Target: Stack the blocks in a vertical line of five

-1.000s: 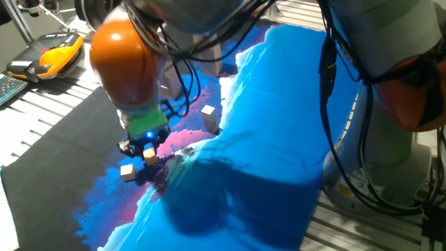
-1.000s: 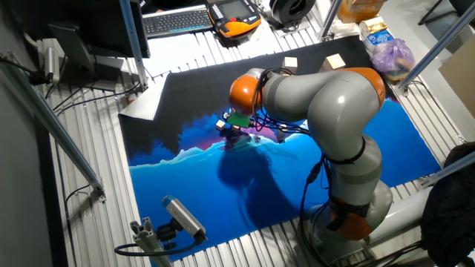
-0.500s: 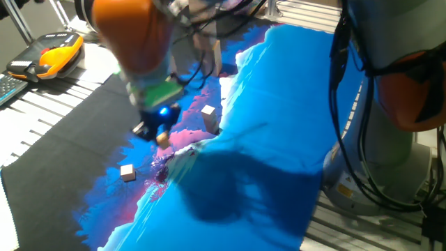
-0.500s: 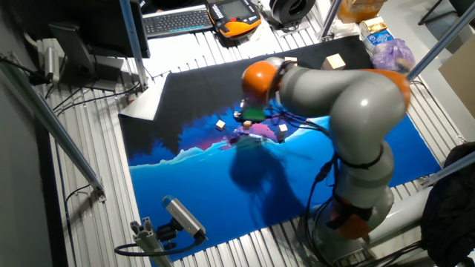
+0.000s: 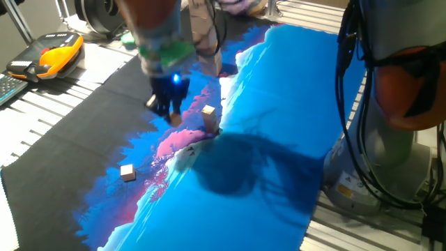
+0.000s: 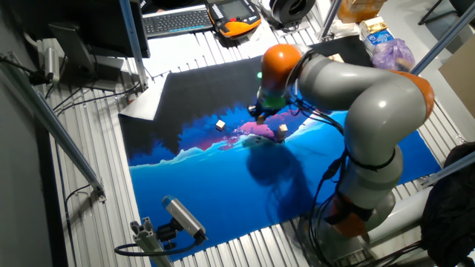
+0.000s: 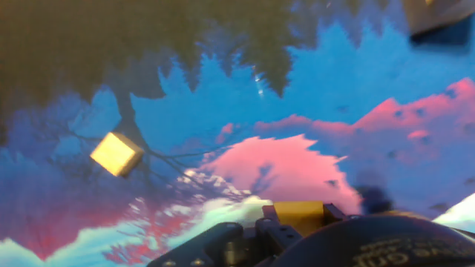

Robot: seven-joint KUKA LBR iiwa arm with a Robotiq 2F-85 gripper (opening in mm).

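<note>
My gripper (image 5: pixel 171 115) is shut on a small tan block (image 5: pixel 174 119) and holds it above the mat, just left of a short stack of blocks (image 5: pixel 209 118). In the other fixed view the gripper (image 6: pixel 259 115) hangs left of the stack (image 6: pixel 282 131). One loose block (image 5: pixel 127 171) lies alone on the mat to the front left; it also shows in the other fixed view (image 6: pixel 220 125) and in the hand view (image 7: pixel 116 154). In the hand view the held block (image 7: pixel 299 211) sits between my fingers at the bottom edge.
The blue, pink and black printed mat (image 5: pixel 279 104) covers the table. An orange teach pendant (image 5: pixel 52 56) lies at the far left. A keyboard (image 6: pixel 178 21) and a bag (image 6: pixel 393 52) sit beyond the mat. A pale wooden block (image 6: pixel 336 59) lies behind my arm.
My gripper rose from beside the loose block and moved back and right toward the short stack, carrying a block. The loose block stayed where it was.
</note>
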